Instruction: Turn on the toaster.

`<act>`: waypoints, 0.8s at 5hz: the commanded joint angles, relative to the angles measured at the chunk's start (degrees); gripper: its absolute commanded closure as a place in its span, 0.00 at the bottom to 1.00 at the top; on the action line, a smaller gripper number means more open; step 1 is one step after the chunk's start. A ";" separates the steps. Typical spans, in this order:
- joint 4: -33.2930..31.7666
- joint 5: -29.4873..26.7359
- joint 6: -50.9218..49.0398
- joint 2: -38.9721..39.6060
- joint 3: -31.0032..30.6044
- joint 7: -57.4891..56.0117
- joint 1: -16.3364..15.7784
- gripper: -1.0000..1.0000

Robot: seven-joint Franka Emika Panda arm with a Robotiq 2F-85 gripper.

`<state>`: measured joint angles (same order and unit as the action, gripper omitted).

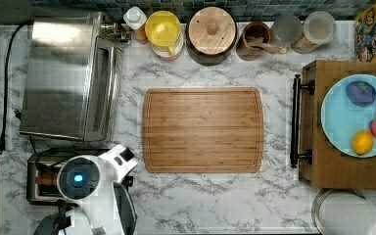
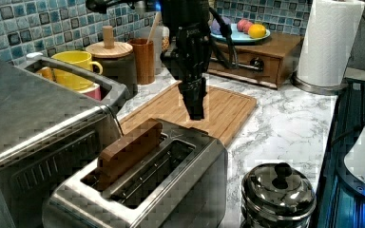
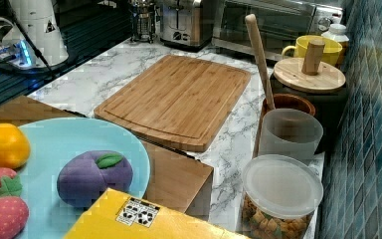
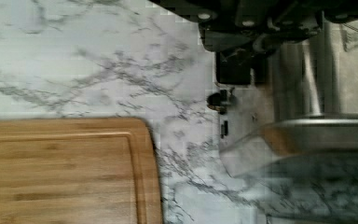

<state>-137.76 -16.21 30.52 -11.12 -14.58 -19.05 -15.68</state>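
The arm [image 1: 98,196] is seen in the top view reaching up from the lower edge, with its white wrist over the toaster [image 1: 41,178] and covering the toaster's 3 o'clock end. In the left view the gripper [image 2: 196,107] is held upright, pointing straight down, with its tip just above the far end of the toaster [image 2: 161,180]. The jaws are almost fully closed, and nothing is seen held in them.

In the top view the toaster is placed at 8 o'clock from the board [image 1: 203,129], and the toaster oven [image 1: 66,73] lies at 12 o'clock from the toaster.

A brown slab [image 2: 128,152] standing on edge in one slot is shown in the left view. A lidded steel pot [image 2: 278,190] just beside the toaster and a paper towel roll [image 2: 330,42] at the far end of the counter are also shown there.

The scene is shown from the opposite end in the right view. A blue plate [image 3: 54,144] of toy fruit lies close up, and the toaster [image 3: 181,22] is small at 12 o'clock from the board [image 3: 176,99], across the marble counter [image 3: 92,69].

In the wrist view the board's rounded corner [image 4: 74,172] and the veined counter [image 4: 98,60] are seen, with brushed steel of the toaster [image 4: 307,70] beside the gripper's dark body.
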 commanded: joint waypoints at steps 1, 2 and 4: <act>-1.27 -5.06 1.95 -1.38 0.04 -6.49 -1.98 1.00; -1.20 -4.07 2.87 0.22 -0.48 -5.21 -1.84 1.00; 0.61 -0.67 2.75 6.21 -0.17 -1.07 -0.61 1.00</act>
<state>-138.88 -17.67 33.21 -6.43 -14.41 -22.19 -16.03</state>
